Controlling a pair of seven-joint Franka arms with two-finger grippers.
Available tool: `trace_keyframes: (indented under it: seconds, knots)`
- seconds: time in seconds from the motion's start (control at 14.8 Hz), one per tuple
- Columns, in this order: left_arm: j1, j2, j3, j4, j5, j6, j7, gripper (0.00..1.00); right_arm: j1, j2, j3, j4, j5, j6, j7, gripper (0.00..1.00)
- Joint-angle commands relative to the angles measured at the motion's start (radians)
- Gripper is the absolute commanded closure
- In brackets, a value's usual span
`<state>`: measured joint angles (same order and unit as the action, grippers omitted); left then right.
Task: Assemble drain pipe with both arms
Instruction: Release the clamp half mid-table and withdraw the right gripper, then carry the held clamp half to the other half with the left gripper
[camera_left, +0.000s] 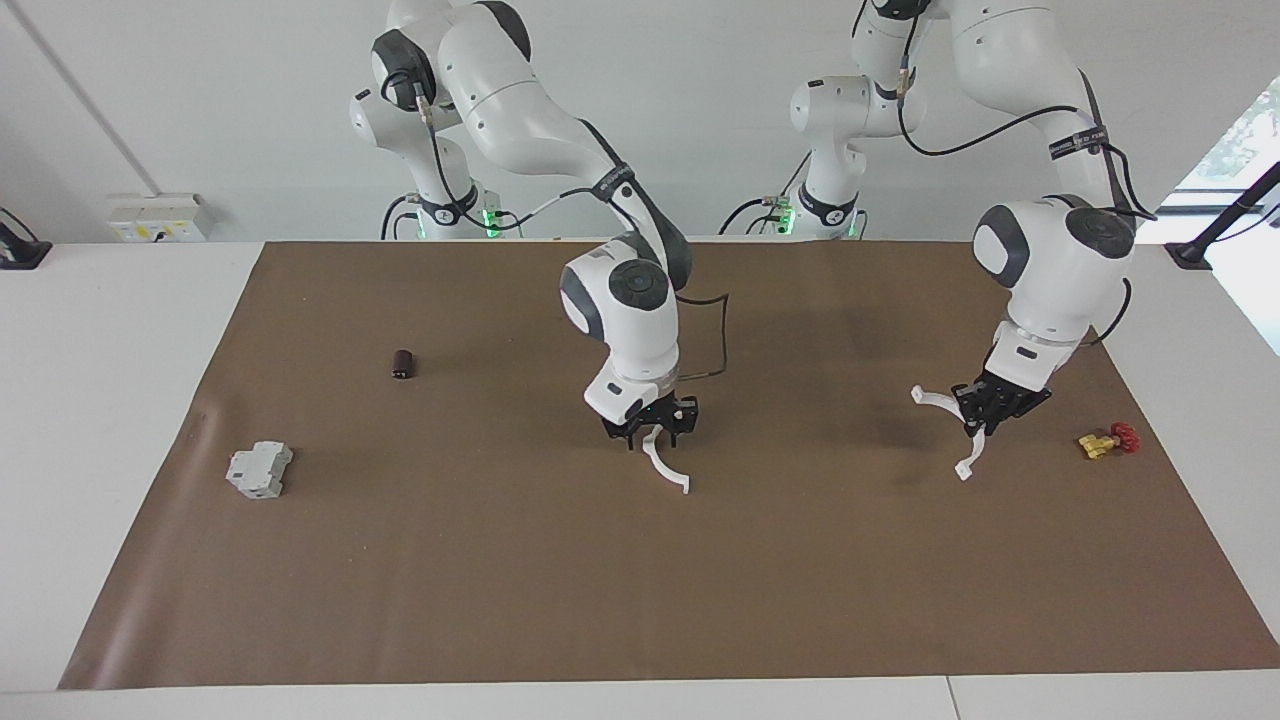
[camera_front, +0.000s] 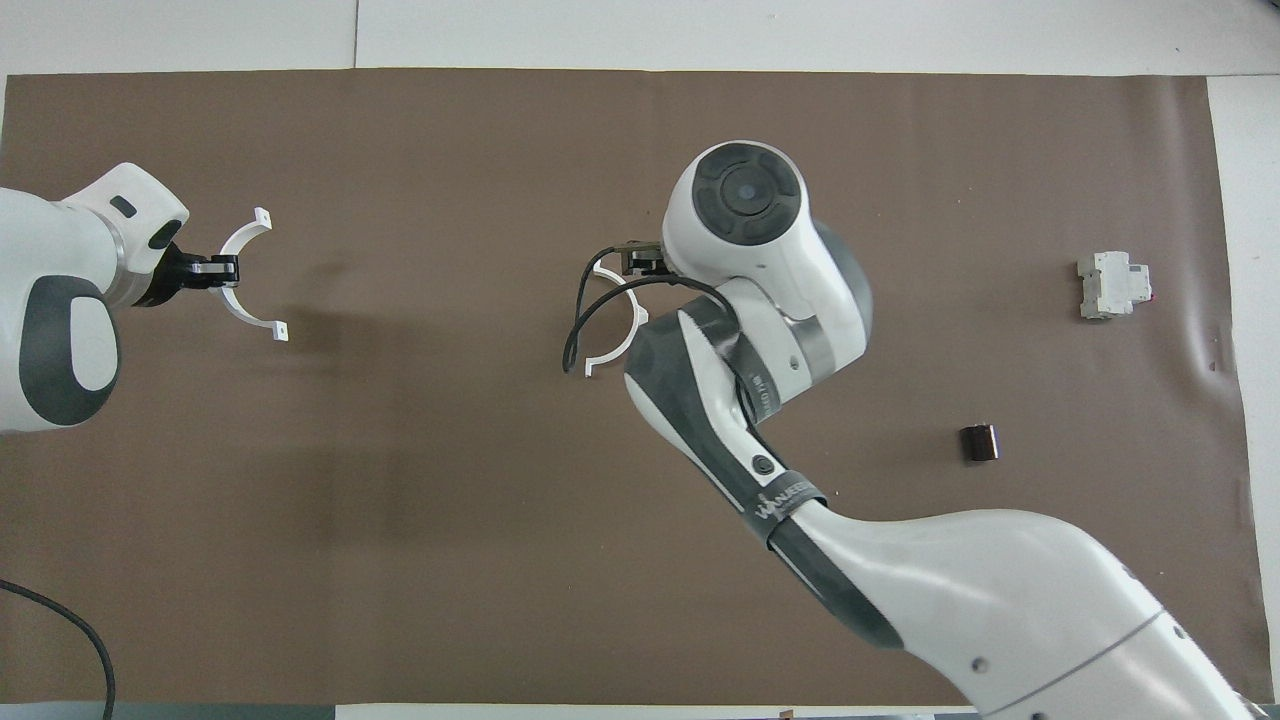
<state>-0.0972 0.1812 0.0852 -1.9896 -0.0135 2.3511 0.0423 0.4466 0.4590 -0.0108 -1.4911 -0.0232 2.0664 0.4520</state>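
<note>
The drain pipe is in two separate white half-ring arcs, one in my left gripper and one below my right gripper. My right gripper is over the middle of the brown mat, open above one arc. My left gripper is over the left arm's end of the mat, shut on the middle of the other arc, whose open side faces the right gripper. The two arcs are far apart.
A small red-and-yellow valve lies on the mat beside the left gripper, toward the table's end. A grey boxy block and a small dark cylinder lie toward the right arm's end.
</note>
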Motion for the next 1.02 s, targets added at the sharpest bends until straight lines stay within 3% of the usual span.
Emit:
trace_keyframes:
  seconds: [0.0, 0.34, 0.54, 0.74, 0.95]
  knots:
    - [-0.08, 0.009, 0.008, 0.047, 0.001, -0.013, -0.016, 1.0, -0.142, -0.155, 0.017, -0.034, 0.002, -0.147, -0.159, 0.0]
    - [-0.24, 0.096, 0.014, 0.158, 0.003, -0.021, -0.174, 1.0, -0.339, -0.331, 0.017, -0.041, 0.009, -0.399, -0.326, 0.0]
    - [-0.332, 0.182, 0.019, 0.245, 0.015, -0.048, -0.27, 1.0, -0.39, -0.387, 0.015, -0.044, 0.009, -0.489, -0.325, 0.0]
    - [-0.406, 0.277, 0.018, 0.337, 0.153, -0.069, -0.453, 1.0, -0.411, -0.401, 0.012, -0.051, 0.009, -0.506, -0.329, 0.0]
    - [-0.449, 0.305, 0.018, 0.336, 0.159, -0.061, -0.475, 1.0, -0.404, -0.419, 0.011, -0.078, 0.014, -0.505, -0.331, 0.0]
